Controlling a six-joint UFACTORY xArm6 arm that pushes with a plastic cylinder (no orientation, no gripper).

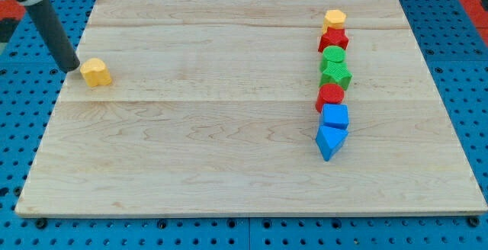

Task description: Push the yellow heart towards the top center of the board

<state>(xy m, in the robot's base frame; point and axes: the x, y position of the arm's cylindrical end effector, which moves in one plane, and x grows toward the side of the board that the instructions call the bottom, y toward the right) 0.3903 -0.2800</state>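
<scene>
The yellow heart (96, 72) lies near the left edge of the wooden board (229, 151), in its upper half. My tip (70, 68) is at the board's left edge, just left of the heart and close to it; I cannot tell if they touch. The dark rod rises from the tip to the view's top left corner.
A column of blocks stands at the board's right: a yellow hexagon (334, 19) at the top, then a red star (333, 39), a green round block (333, 56), a green star (335, 75), a red round block (330, 95), a blue cube (335, 116) and a blue triangle (329, 141).
</scene>
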